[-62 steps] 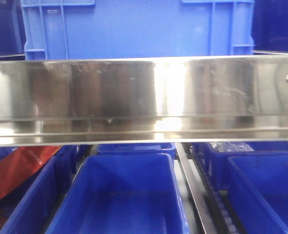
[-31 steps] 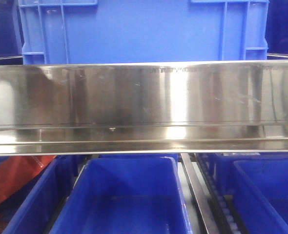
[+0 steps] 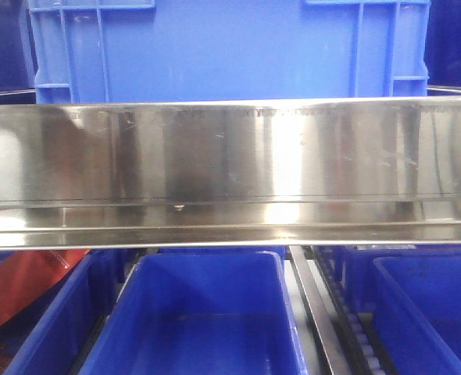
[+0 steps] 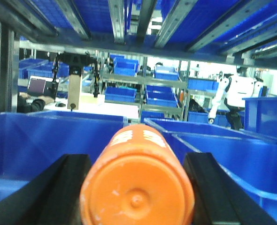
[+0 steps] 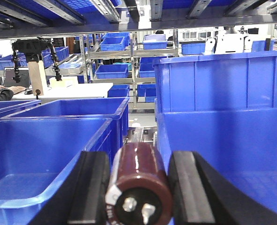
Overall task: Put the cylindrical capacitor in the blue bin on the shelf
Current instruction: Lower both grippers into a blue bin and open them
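Bright warehouse hall beyond both wrist views: steel racks (image 5: 129, 51) loaded with blue bins, a laptop (image 5: 14, 77) at far left.

From the front camera, the shelf (image 3: 230, 156) up close, its broad shiny steel rail spanning the full width. Large blue crate (image 3: 230, 47) above and behind the rail. Below it, open blue bins: a middle bin (image 3: 207, 312) and a right-hand bin (image 3: 434, 312), parted by a metal divider (image 3: 312, 305) with pale rollers alongside. Red packaging (image 3: 19, 285) at lower left.

At the right claw (image 5: 141, 187): narrow grip, closed around the cylindrical capacitor (image 5: 139, 164), with black fingers (image 5: 94, 187) pressing each flank. Dark reddish-brown, glossy body lying lengthwise, its dark end with two silvery terminals facing the camera. Hangs in the claw under the shelf's upper level, over the gap between a low bin (image 5: 49, 140) at left and a near bin wall (image 5: 223, 136) at right, with a taller bin (image 5: 218, 79) farther back on the right. Rests in no bin.

At the left claw (image 4: 137, 154): clamped on the orange cylinder (image 4: 138, 197), flat end toward the camera, white print on top too blurred to read. Blue bin walls (image 4: 35, 140) near and ahead, roller rails (image 4: 117, 18) overhead.
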You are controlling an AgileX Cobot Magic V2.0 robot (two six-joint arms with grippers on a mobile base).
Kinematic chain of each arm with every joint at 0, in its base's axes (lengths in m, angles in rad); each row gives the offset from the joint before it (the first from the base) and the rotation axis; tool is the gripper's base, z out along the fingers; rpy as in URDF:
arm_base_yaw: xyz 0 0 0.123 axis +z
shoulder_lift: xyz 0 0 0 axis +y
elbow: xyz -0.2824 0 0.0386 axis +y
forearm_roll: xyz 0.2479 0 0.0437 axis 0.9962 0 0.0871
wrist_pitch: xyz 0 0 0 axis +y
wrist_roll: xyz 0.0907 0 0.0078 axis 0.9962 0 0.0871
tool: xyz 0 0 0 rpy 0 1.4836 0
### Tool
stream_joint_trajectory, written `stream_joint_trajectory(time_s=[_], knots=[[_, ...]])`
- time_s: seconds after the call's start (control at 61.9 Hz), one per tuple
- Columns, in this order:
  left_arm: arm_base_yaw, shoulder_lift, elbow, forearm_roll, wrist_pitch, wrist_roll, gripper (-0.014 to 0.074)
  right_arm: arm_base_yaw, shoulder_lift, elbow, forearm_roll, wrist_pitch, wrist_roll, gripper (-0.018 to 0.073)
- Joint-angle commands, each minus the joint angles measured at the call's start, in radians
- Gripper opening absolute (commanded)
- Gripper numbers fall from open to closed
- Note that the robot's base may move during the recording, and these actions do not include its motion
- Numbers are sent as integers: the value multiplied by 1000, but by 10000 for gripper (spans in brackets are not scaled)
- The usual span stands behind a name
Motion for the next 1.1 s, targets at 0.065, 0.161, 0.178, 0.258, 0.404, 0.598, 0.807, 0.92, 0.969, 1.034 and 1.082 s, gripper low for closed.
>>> stream_joint_trajectory(time_s=[0.065, 0.161, 0.178, 0.258, 0.404, 0.598, 0.807, 0.92, 0.969, 1.034, 1.082], knots=[[3, -5, -1, -4, -33, -6, -111, -1, -4, 0, -10, -25, -3, -163], [3, -5, -1, -4, -33, -6, -111, -1, -4, 0, -10, -28, -3, -163], [3, -5, -1, -4, -33, -6, -111, -1, -4, 0, -10, -33, -3, -163], [0, 14, -20, -4, -29, -6, -111, 1, -1, -9, -10, -47, -3, -163], [-46, 122, -141, 24, 38, 26, -111, 60, 58, -72, -18, -45, -77, -163], [-211, 343, -317, 27, 44, 75, -111, 186, 218, -181, -18, -45, -88, -163], [-389, 581, -467, 27, 18, 76, -111, 293, 415, -301, -18, -47, -88, -163], [-455, 713, -521, 27, -29, 76, -111, 342, 524, -351, -18, -71, -88, -163], [-473, 754, -530, 27, -53, 76, -111, 363, 562, -356, -13, -95, -88, -163], [-496, 817, -544, 27, -88, 76, -111, 391, 607, -358, -11, -147, -88, -163], [-507, 855, -561, 27, -97, 76, -111, 409, 637, -358, -11, -173, -88, -163]])
